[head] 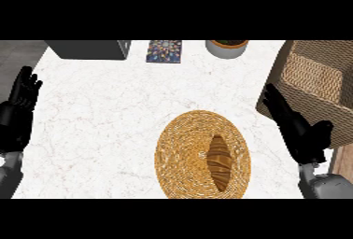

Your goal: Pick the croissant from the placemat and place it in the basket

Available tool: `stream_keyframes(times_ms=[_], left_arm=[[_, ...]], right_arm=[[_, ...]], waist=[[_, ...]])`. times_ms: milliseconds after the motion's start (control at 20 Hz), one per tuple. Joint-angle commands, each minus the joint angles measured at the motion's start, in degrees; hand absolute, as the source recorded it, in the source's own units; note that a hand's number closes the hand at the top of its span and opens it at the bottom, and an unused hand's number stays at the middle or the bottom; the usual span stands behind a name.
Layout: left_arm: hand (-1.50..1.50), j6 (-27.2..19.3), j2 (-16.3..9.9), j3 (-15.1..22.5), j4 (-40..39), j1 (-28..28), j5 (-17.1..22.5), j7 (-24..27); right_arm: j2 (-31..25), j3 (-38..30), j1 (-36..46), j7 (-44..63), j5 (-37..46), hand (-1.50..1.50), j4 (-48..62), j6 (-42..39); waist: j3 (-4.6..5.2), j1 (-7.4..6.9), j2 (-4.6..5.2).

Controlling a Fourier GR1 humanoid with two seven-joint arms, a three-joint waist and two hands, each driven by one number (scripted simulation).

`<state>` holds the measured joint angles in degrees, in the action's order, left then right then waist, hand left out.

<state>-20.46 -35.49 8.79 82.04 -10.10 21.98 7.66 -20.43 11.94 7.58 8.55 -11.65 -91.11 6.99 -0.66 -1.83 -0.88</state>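
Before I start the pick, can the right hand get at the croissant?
Probably yes: the right hand is open, close beside the mat, and nothing lies between it and the croissant.

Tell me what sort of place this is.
Probably a kitchen counter: a white marble top with a croissant on a woven placemat, a wicker basket, and a potted plant at the back.

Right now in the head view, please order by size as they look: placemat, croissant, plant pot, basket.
1. Basket, partly cut off by the edge
2. Placemat, close to the basket in size, so unsure
3. Croissant
4. Plant pot, partly cut off
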Motion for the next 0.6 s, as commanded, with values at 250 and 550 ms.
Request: stream_keyframes(times_ms=[250,550], left_arm=[[0.0,4.8,-2.5,6.4,2.9,-4.8,-7.5,0.5],[0.0,7.6,-1.1,8.2,1.3,-6.6,-6.7,-2.5]], right_arm=[[15.7,16.0,12.5,-3.9,1.7,1.5,0.2,-5.4],[20.3,33.3,9.2,-13.7,-2.1,-1.5,1.5,22.5]], waist=[[0.59,0.02,1.26],[0.68,0.19,0.99]])
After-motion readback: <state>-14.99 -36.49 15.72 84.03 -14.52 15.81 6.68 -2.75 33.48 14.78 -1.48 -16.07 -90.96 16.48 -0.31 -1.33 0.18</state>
